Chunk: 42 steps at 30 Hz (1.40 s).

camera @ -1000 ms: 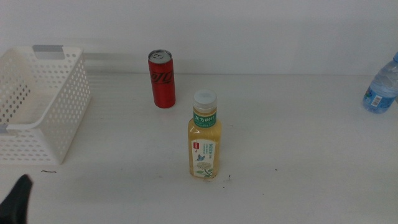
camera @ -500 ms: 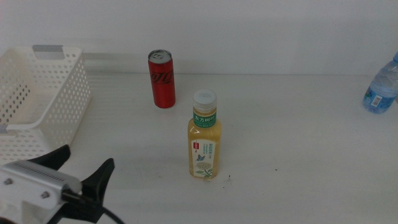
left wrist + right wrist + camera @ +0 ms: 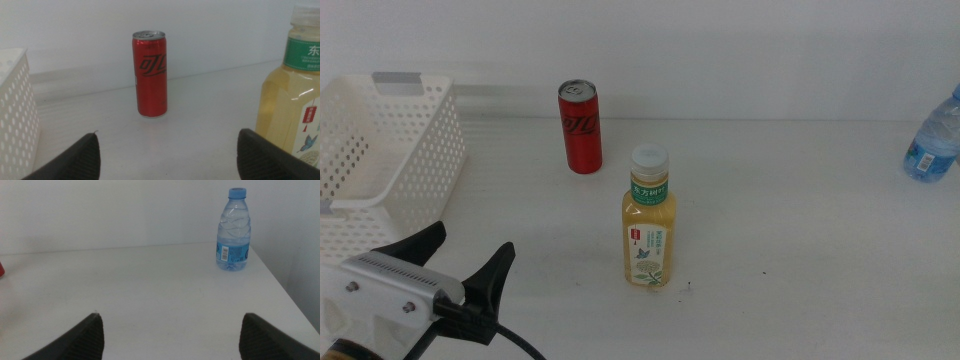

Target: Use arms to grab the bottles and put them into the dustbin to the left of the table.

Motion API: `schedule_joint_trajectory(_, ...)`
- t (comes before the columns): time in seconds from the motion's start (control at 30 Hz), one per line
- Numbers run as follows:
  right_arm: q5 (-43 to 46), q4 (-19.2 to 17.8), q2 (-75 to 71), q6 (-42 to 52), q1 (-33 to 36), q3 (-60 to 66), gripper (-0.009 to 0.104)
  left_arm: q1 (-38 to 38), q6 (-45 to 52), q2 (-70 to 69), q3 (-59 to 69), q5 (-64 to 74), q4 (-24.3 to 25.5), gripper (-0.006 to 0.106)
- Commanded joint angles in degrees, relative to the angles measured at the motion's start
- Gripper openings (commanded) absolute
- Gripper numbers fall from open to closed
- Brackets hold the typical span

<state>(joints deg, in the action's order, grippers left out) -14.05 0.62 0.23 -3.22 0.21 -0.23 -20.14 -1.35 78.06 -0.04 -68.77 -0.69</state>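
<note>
Three containers stand upright on the table [image 3: 800, 230], well apart from one another: one yellow-tea bottle [image 3: 649, 219] with a white cap near the centre, one red cola can [image 3: 580, 127] behind it and to its left toward the far edge, and one clear water bottle [image 3: 932, 139] with a blue label at the far right edge. One white perforated dustbin [image 3: 380, 170] sits at the table's left side, with a grey strip on its far rim; nothing is visible inside it. The left gripper [image 3: 465, 262] is at the near left corner, just in front of the dustbin, jaws spread wide with nothing between them; its wrist camera faces the cola can, with the tea bottle off to one side. The right gripper [image 3: 170, 330] appears only in its own wrist camera, jaws likewise spread wide and holding nothing, facing the water bottle across bare tabletop.
</note>
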Motion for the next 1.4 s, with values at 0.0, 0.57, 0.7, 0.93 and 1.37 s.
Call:
schedule_joint_trajectory(0.0,0.5,-0.6,-0.2,0.2,-0.3,0.2,0.093,-0.4,0.0,-0.1,0.0,-1.2,0.3,0.094)
schedule_joint_trajectory(0.57,0.4,-0.6,-0.2,0.2,-0.3,0.2,0.093,3.2,-0.1,9.3,-19.1,13.8,4.6,0.094)
schedule_joint_trajectory(0.7,0.4,-0.6,-0.2,0.2,-0.3,0.2,0.093,6.7,-3.7,15.1,-24.6,13.8,12.0,0.094)
schedule_joint_trajectory(0.93,0.4,-0.6,-0.2,0.2,-0.3,0.2,0.093,9.3,-7.3,25.2,-35.5,14.0,19.3,0.094)
schedule_joint_trajectory(1.37,0.4,-0.6,-0.2,0.2,-0.3,0.2,0.093,9.3,-12.1,41.3,-55.2,17.2,22.5,0.094)
